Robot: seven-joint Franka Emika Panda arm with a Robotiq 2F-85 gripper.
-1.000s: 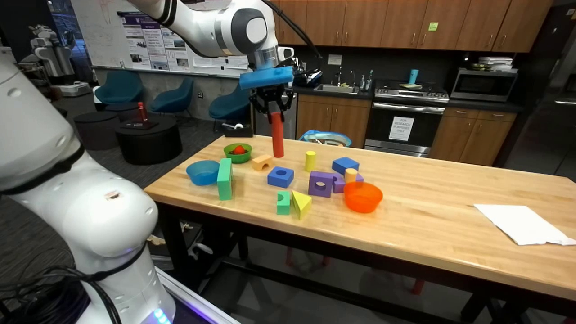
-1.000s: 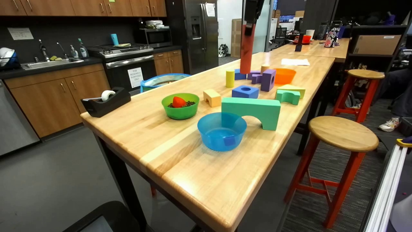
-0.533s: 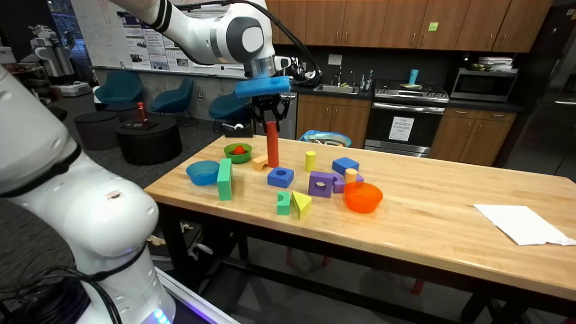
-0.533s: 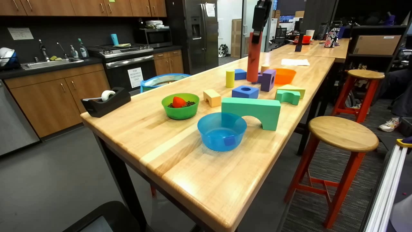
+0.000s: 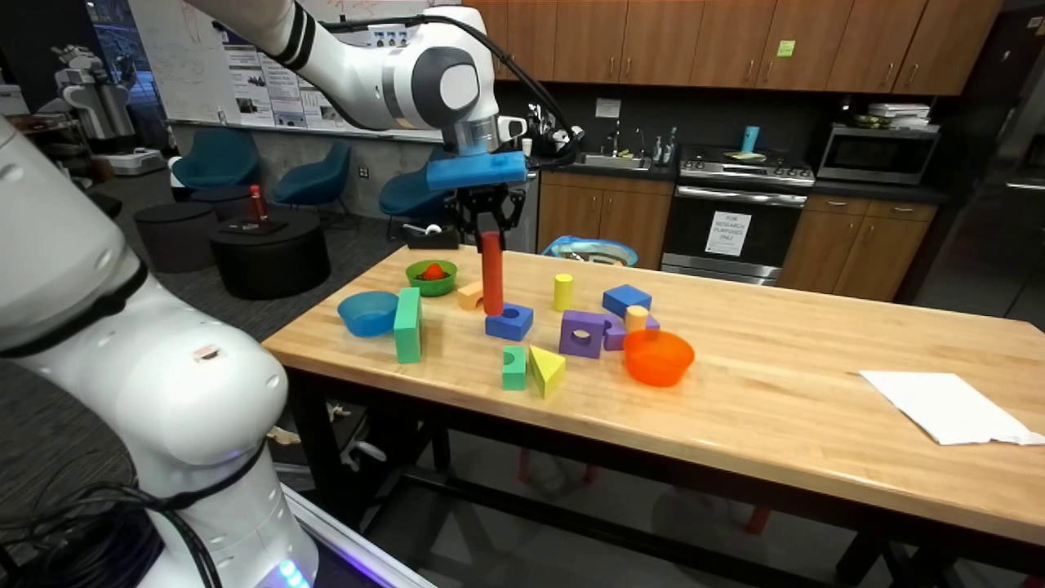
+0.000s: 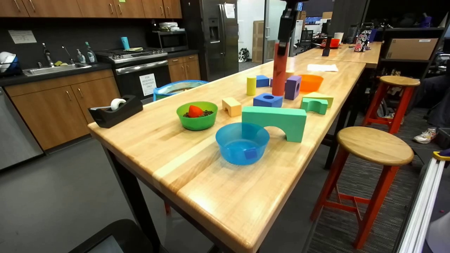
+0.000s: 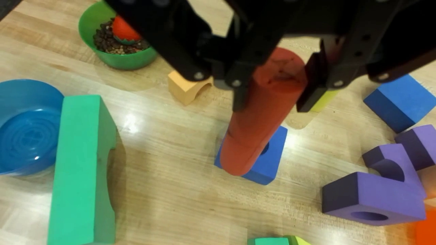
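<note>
Clasping a red cylinder [image 7: 259,117], end effector [image 7: 272,97] hangs near blue block [image 7: 268,166] and green arch [image 7: 76,153].

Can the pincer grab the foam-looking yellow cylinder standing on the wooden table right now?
No: the pincer is closed on the foam-looking red cylinder. The yellow cylinder itself stands with its top uncovered.

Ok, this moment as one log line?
end effector: gripping red cylinder | pose: near-upright | near: blue holed block | block contact: unclear
</note>
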